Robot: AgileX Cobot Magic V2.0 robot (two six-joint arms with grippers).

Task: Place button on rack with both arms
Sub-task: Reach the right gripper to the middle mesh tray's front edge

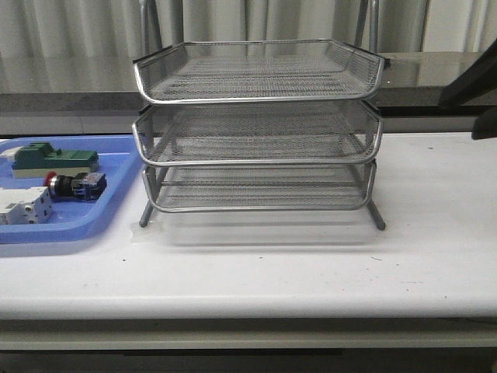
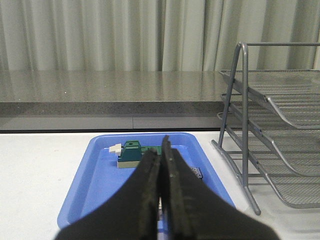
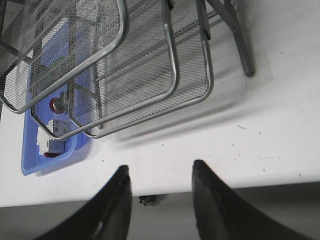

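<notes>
Left gripper fills the near edge of the left wrist view, black fingers pressed together with nothing between them, held level in the air in front of the blue tray. Right gripper sits closest in the right wrist view, fingers spread apart and empty, above the white table in front of the rack.

Button lies on its side in the blue tray, left of the rack (red cap toward the left, blue block toward the right). Green-and-cream block lies just behind it; white breaker is in front, near the tray's front rim. All three are apart from the grippers.

Rack stands upright mid-table, three mesh tiers stacked, nothing on any tier. Its left leg is just beside the tray's right rim. A dark piece of the right arm shows at the right edge of the front view, well above the table.
</notes>
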